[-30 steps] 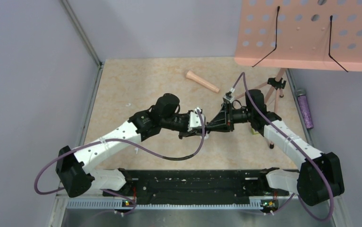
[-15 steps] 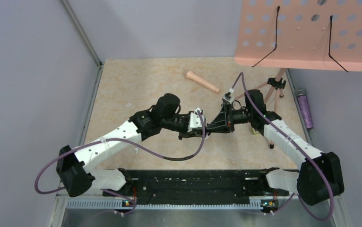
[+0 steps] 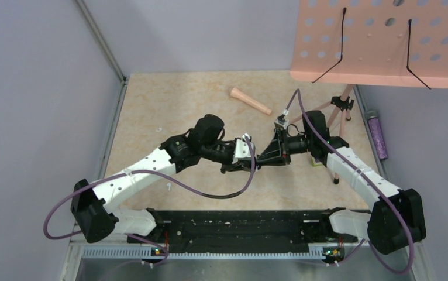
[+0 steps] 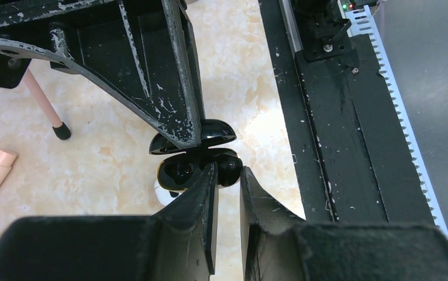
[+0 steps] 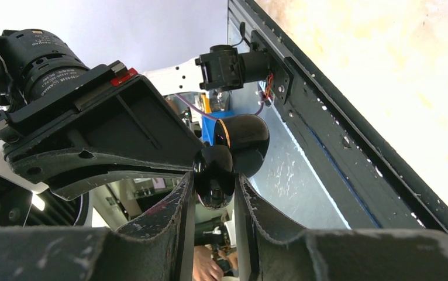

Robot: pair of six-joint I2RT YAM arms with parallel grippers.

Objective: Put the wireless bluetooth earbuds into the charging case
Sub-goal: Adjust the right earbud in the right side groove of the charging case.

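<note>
Beige marbled tabletop (image 3: 151, 105) sits between lilac walls. Over its middle you hold the glossy black charging case (image 4: 178, 171) open between both arms. Your left gripper (image 4: 227, 172) has its fingers pressed nearly together, pinching the gold-rimmed lower half. Your right gripper (image 5: 214, 178) comes in from the opposite side and pinches the domed lid (image 4: 216, 130) between narrowly set fingers. The case's hollows look dark, so you cannot tell whether a bud sits inside. Just below the case a small white piece (image 4: 163, 194) shows, half hidden by your left finger; whether it is an earbud is unclear. Toward the far edge lies a pink tapered rod (image 3: 251, 100). A peach music stand (image 3: 379, 41) rises at the far right corner, and a purple glitter bottle (image 3: 377, 134) lies along the right edge.
</note>
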